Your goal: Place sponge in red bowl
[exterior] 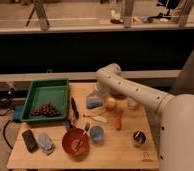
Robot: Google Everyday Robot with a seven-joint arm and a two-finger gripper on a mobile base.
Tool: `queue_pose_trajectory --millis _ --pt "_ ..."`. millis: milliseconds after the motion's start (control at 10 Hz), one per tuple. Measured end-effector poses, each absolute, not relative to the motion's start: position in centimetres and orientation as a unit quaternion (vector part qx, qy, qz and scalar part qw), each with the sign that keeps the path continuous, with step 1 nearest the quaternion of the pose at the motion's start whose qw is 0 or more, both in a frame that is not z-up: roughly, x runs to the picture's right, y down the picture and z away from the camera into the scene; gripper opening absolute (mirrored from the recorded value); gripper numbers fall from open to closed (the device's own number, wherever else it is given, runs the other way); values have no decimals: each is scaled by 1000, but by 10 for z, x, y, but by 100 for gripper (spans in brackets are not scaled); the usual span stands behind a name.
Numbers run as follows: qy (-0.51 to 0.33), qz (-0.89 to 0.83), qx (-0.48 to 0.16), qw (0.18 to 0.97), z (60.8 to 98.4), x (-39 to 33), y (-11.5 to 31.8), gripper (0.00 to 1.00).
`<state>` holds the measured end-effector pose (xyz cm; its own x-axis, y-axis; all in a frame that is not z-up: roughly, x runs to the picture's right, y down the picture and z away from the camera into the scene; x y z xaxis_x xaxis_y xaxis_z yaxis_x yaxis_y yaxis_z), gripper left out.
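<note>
The sponge (94,103) is a small flat blue block on the wooden table (115,152), just right of the green tray. The red bowl (75,142) is a wide orange-red dish near the table's front edge, with something pale inside it. My white arm reaches in from the right, bends at the elbow and points down. My gripper (96,94) is right above the sponge's far edge, close to it or touching it. The sponge lies well behind the bowl.
A green tray (35,95) with a dark bundle stands at the left. A light-blue cup (96,133) is beside the bowl. A yellow ball (111,103), an orange stick (119,120), a dark can (138,137), a black pen (74,107), a black device (30,140) and a pale bundle (45,144) lie around.
</note>
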<state>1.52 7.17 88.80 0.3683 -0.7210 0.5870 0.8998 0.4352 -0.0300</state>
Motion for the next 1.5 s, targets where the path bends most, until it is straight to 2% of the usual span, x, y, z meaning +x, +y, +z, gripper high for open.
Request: queue_pose_trajectory --millis 1100,1500 --pt "-263 -487 -201 808 904 15 89 80" --pt "-248 -511 -192 800 910 -6 76 80"
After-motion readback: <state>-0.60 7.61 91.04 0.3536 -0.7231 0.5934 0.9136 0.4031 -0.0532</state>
